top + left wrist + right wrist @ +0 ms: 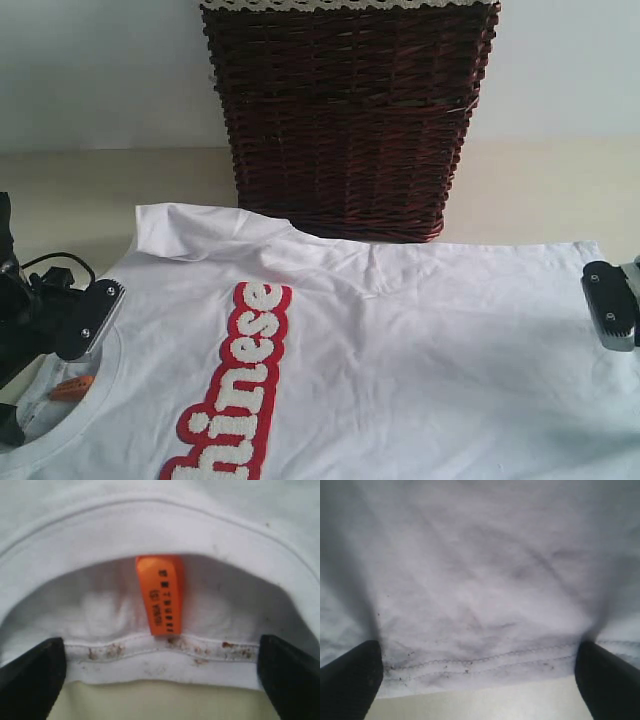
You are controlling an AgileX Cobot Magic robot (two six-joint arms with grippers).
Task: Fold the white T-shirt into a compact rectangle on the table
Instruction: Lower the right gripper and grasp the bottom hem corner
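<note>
The white T-shirt (400, 340) lies spread flat on the table (545, 190), its red-outlined lettering (235, 400) running toward the front edge. My left gripper (90, 320) sits at the neck opening on the left and is open. Its black fingers (30, 680) straddle the stained rear collar band (160, 655), below an orange label (160, 595). At the shirt's right end, my right gripper (610, 305) is also open. Its fingers (347, 680) stand wide apart on either side of the stitched hem (480, 665), with nothing pinched.
A dark wicker basket (345, 120) with lace trim (340, 5) stands at the back centre, touching the shirt's far edge. One sleeve (185, 230) is bunched at the back left. Bare table shows beside the basket, under a pale wall (100, 70).
</note>
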